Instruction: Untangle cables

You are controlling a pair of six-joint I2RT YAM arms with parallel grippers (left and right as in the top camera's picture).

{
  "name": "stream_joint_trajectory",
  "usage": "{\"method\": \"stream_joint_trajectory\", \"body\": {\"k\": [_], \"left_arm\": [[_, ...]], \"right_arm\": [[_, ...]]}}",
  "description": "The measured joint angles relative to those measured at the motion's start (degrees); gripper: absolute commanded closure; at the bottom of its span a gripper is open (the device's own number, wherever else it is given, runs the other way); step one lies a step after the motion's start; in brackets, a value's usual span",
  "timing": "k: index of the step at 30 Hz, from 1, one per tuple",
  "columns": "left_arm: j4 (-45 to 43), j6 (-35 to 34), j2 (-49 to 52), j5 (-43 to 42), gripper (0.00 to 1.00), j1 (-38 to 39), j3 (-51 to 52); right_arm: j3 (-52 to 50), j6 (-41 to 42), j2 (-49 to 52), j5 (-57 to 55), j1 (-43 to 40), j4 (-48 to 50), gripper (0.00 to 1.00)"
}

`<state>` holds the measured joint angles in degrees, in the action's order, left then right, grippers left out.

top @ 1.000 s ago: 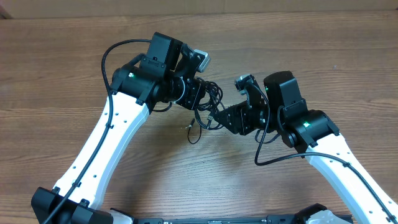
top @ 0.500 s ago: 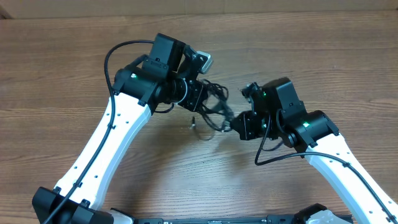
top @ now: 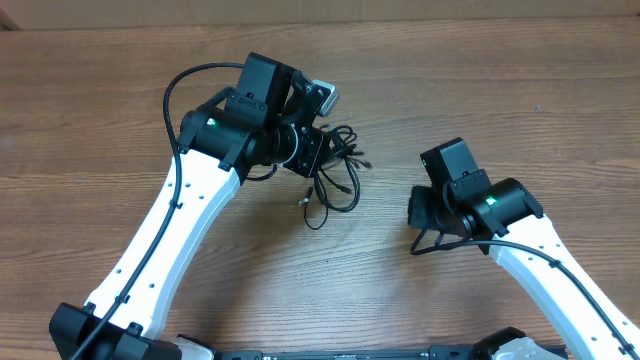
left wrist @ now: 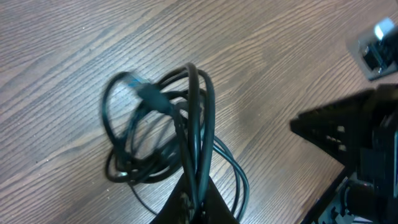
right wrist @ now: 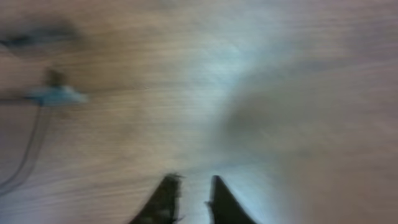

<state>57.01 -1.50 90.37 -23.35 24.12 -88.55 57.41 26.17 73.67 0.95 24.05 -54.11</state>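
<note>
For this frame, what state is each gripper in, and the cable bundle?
cables: tangled in overlapping loops, one bunch pinched by a gripper.
left gripper: shut on the cables.
right gripper: fingertips slightly apart, nothing between them, clear of the cables.

Brown wood-grain table (top: 520, 90) under even light, a pale strip (top: 450, 8) along its far edge.

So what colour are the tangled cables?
The cables are black, clearest in the left wrist view.
</note>
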Motion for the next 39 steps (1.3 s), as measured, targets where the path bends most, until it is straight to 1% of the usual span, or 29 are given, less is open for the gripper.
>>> {"method": "stream_joint_trajectory", "body": {"k": [1,3,4,7,11,14,16,17,18,19,20,22,25,26,34,39], "left_arm": [[0.0,0.0,0.0,0.0,0.96,0.0,0.0],[0.02,0.0,0.0,0.0,0.96,0.0,0.0],[0.04,-0.02,0.0,0.0,0.96,0.0,0.0],[0.02,0.0,0.0,0.0,0.96,0.0,0.0],[0.04,0.66,-0.42,-0.07,0.96,0.0,0.0],[0.07,1.97,-1.75,-0.22,0.96,0.0,0.0],[0.22,2.84,-3.17,0.22,0.96,0.0,0.0],[0.28,3.08,-3.87,1.09,0.92,0.0,0.0],[0.39,3.32,-4.85,2.99,0.82,0.02,0.0],[0.48,3.26,-5.46,4.72,0.69,0.0,0.0],[0.59,3.17,-6.16,7.76,0.59,0.0,-0.04],[1.33,1.62,-6.75,12.63,0.51,0.0,-0.35],[1.75,0.87,-6.73,15.02,0.48,0.0,-0.39],[1.73,0.59,-6.73,15.41,0.48,0.0,-0.39],[1.7,-1.27,-6.43,17.92,0.48,0.0,-0.42],[1.7,-2.67,-2.69,18.56,0.48,0.0,-0.44]], "right_arm": [[-0.02,-1.2,0.0,1.75,0.0,2.47,0.51],[-0.07,-4.15,0.0,6.27,0.0,7.52,0.46],[-0.09,-5.27,0.0,8.66,0.0,9.66,0.45],[-0.09,-7.52,0.0,13.09,0.02,14.49,0.46],[-0.11,-8.83,0.0,15.82,0.02,17.29,0.47],[-0.11,-9.53,0.0,16.15,0.02,17.03,0.55],[-0.11,-9.64,0.0,15.28,0.02,15.8,0.57],[-0.11,-9.53,0.0,14.8,0.04,15.13,0.57],[-0.11,-9.42,0.0,13.75,0.04,13.79,0.57],[-0.11,-9.31,0.0,12.87,0.04,12.79,0.57],[-0.11,-8.76,0.0,11.13,0.04,11.04,0.56],[-0.11,-7.48,0.0,8.02,0.04,8.0,0.56],[-0.11,-6.49,0.0,4.87,0.04,5.4,0.55],[-0.11,-6.23,0.0,3.96,0.04,4.42,0.53],[-0.11,-5.35,0.0,1.03,0.04,1.97,0.51],[-0.11,-5.2,0.0,0.57,0.04,0.11,0.46]]}}
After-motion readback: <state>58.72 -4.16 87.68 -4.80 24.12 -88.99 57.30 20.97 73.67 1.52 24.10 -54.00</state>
